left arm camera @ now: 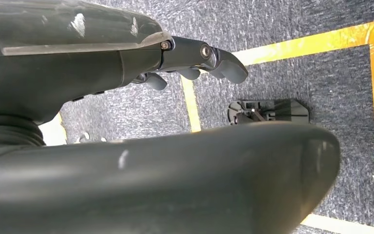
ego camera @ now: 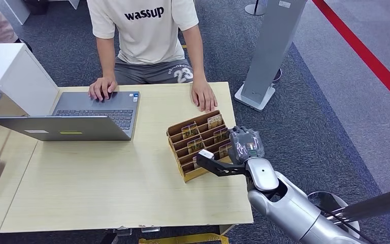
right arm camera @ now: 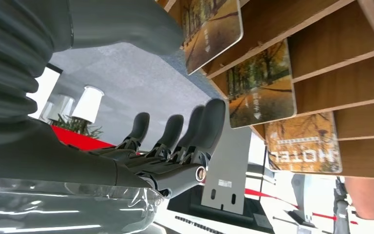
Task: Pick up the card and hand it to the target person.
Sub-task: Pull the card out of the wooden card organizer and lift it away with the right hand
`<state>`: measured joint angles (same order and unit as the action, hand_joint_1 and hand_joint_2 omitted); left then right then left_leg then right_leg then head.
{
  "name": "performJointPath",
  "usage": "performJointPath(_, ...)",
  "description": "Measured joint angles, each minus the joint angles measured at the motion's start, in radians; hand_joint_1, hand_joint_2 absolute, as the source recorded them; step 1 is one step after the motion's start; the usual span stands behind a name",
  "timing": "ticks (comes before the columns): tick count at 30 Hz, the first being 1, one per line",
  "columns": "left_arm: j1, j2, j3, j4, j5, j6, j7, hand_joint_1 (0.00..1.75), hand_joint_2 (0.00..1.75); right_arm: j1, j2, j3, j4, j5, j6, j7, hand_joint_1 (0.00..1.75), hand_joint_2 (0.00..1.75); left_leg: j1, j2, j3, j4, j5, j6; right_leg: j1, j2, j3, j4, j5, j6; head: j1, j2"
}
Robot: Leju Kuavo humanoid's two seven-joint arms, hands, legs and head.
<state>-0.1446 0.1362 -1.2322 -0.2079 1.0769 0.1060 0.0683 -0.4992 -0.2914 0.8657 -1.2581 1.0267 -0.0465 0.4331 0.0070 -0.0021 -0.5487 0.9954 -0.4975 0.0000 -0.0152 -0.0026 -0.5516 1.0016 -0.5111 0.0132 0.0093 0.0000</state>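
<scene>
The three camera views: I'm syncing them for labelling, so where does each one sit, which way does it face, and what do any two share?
Head view: high on the body, looking forward and down at the table, laptop, wooden card rack, a seated person; the right hand shows beside the rack.
Left wrist view: behind the left hand, hanging, facing carpet with yellow floor tape.
Right wrist view: behind the right hand, facing the cards close up.
Shared: head and right wrist views both show rack, cards, right hand.
</scene>
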Motion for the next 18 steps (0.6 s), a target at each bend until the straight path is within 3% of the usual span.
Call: performJointPath(18, 0.000, 0.000, 0.000, 0.000, 0.000, 0.000, 0.000, 0.00, 0.00, -0.003, -0.010, -0.006, 0.026, -0.012, -0.001, 0.005, 0.81, 1.75, 0.000, 0.000, 0.000, 0.000, 0.000, 0.000, 0.000, 0.000, 0.000, 0.000, 0.000, 0.000, 0.000, 0.000)
